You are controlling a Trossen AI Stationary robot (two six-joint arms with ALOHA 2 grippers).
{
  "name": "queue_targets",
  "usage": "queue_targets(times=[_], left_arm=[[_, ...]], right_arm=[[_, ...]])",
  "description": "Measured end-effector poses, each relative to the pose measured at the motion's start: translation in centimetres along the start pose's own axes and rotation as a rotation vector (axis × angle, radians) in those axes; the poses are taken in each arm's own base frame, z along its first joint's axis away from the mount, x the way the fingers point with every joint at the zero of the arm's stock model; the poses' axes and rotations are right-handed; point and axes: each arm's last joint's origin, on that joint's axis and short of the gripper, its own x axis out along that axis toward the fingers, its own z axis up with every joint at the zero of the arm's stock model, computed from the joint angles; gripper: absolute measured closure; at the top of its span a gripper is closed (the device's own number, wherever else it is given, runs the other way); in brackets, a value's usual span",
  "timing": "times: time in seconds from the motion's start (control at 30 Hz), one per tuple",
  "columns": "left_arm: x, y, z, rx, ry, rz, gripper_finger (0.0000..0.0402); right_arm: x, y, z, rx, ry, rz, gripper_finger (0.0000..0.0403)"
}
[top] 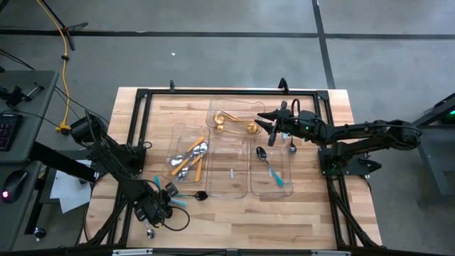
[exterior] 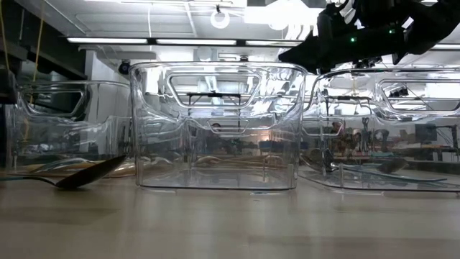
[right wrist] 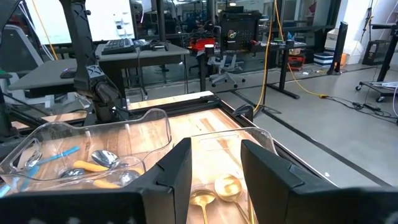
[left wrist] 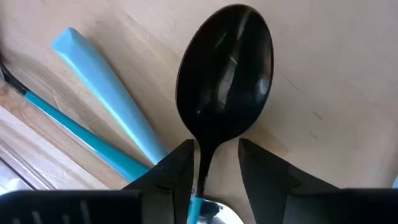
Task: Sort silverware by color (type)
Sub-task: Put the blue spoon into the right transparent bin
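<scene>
Spoon [left wrist: 227, 74] with the dark bowl lies flat on your surface [top: 227, 220] near 7 o'clock; your left hand [left wrist: 214, 165] stands open, fingers either side of its neck. Your right hand [top: 271, 122] hovers open over the gold cutlery [top: 234, 124] tray [top: 213, 110] at 12 o'clock

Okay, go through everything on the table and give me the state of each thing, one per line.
left gripper: open, straddling dark spoon's neck
dark spoon: lying on table
right gripper: open, empty, over gold tray
gold spoons: in tray
orange-handled cutlery: in tray
blue-handled spoon: in tray
middle tray: nearly empty
</scene>
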Motion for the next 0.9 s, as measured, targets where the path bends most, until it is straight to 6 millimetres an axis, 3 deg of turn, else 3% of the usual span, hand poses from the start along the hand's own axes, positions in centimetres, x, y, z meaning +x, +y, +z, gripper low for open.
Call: queue_targets(times=[0.3,0.57,0.9], left_arm=[[0.0,0.0,0.0,-0.011,-0.002,-0.001,0.0292],[0.0,0.6,0.0,-0.066,-0.002,-0.049,0.039],[0.0,1.1,0.0,-0.097,-0.009,-0.058,0.0397]], right_arm=[[0.0,0.0,0.0,0.0,0.0,0.0,0.0282],[0.0,0.0,0.0,0.0,0.0,0.0,0.0282],[0.0,0.0,0.0,0.0,0.0,-0.001,0.0282]])
